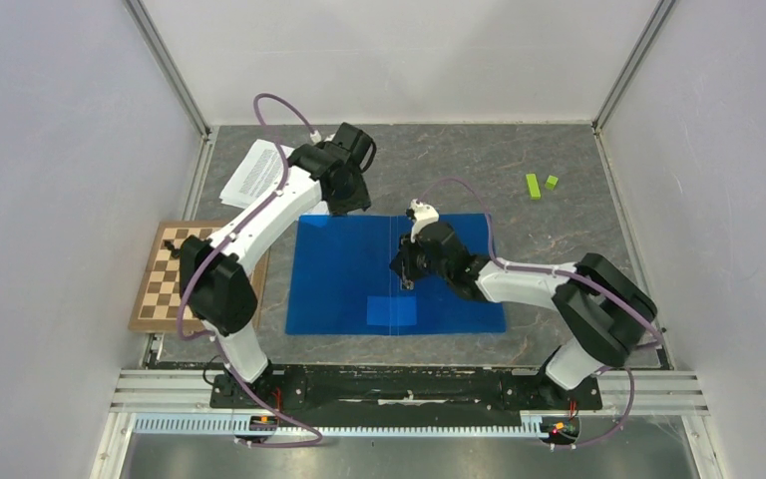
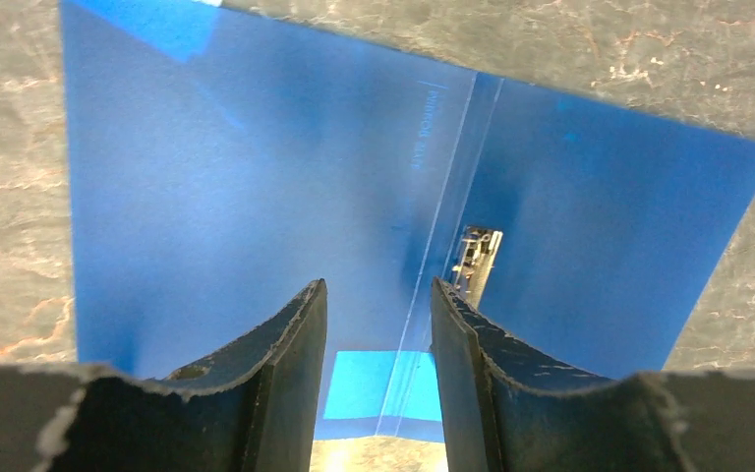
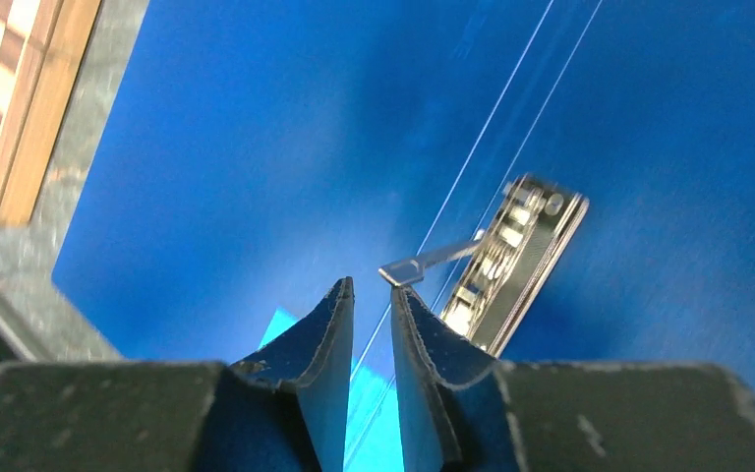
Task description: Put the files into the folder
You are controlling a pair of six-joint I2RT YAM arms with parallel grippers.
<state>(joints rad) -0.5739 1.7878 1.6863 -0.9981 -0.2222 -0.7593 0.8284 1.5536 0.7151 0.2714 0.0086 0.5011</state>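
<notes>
Hiding a corner of the files (image 1: 249,175) at the table's far left and part of the chessboard (image 1: 160,284), the left arm (image 1: 259,225) stretches to the far edge of the open folder (image 1: 339,269) lying flat mid-table — the left gripper (image 2: 376,287) half parted above the blue, nothing between its fingers. The right arm (image 1: 519,282) bends in low, the right gripper (image 3: 372,287) narrowly parted and empty beside the metal clip (image 3: 516,251) — whether a fingertip touches its thin lever (image 3: 433,259) is unclear.
</notes>
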